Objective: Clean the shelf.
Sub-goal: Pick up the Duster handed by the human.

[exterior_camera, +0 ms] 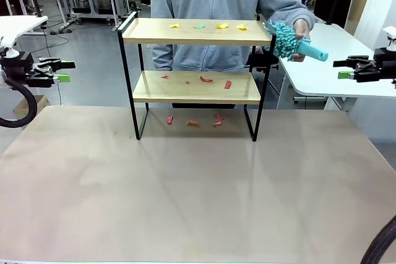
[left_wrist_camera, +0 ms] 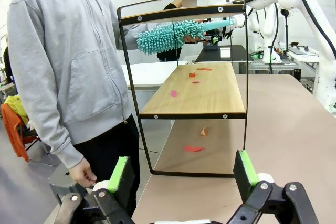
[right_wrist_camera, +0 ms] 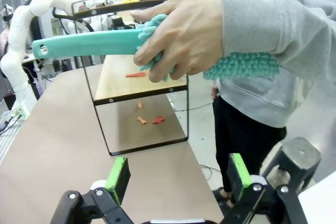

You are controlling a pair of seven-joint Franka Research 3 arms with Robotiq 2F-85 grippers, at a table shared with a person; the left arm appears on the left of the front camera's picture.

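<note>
Front: shelf (exterior_camera: 192, 32) stands at the table's (exterior_camera: 198, 202) far edge, paper scraps (exterior_camera: 207, 26) on both boards, so cleaning looks unstarted. Person's hand (exterior_camera: 301, 29) holds teal duster (exterior_camera: 286, 40) by the shelf's right end. Likely handover next, which needs right gripper (exterior_camera: 341, 69) to reach in.
Left wrist: left gripper (left_wrist_camera: 182, 166) fingers apart, empty, level, facing the shelf end-on.
Right wrist: fingers apart, empty, duster handle ahead.

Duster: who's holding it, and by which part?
The person's hand grips the teal duster where handle meets fluffy head. The left gripper and right gripper are open, holding nothing.

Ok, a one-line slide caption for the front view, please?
A person's hand holds a teal duster beside the scrap-strewn two-tier shelf while the left pincer and right pincer hover open at either side.
</note>
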